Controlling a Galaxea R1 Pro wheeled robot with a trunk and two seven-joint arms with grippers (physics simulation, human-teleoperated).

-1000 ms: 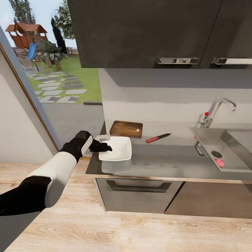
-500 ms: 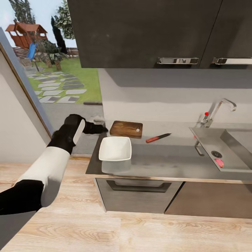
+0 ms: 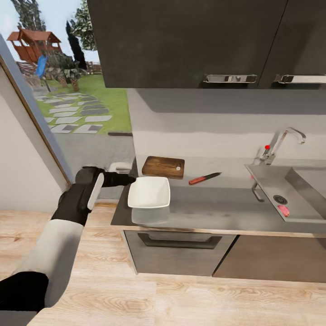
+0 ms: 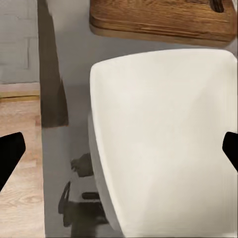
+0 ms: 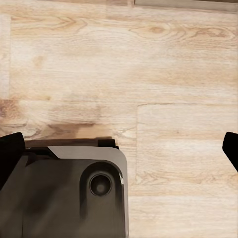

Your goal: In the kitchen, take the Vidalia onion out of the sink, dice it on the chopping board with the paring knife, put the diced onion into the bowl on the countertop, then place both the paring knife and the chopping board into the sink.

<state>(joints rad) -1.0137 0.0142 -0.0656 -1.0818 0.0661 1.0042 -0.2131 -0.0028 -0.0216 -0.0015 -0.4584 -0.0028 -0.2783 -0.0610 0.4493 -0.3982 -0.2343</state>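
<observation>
1. The left gripper [image 3: 128, 180] has its fingers spread wide, holding nothing, just beside the left rim of the white square bowl [image 3: 149, 192].
2. The right gripper [image 5: 119, 148] also has its fingers wide apart, above the wooden floor [image 5: 163, 74].
3. On the grey countertop [image 3: 217, 203] the bowl lies before the dark wooden chopping board [image 3: 163, 166] — the red-handled paring knife [image 3: 204, 178] lies to the right.
4. The Vidalia onion [image 3: 284, 210] lies in the steel sink [image 3: 271, 179] — near the round drain [image 3: 280, 199].

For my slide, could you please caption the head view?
Left gripper open at the white bowl's rim, on the countertop beside chopping board and paring knife.

dark upper cabinets [image 3: 190, 43], pale wood floor [image 3: 181, 299], garden playhouse [image 3: 35, 43] beyond the window
</observation>
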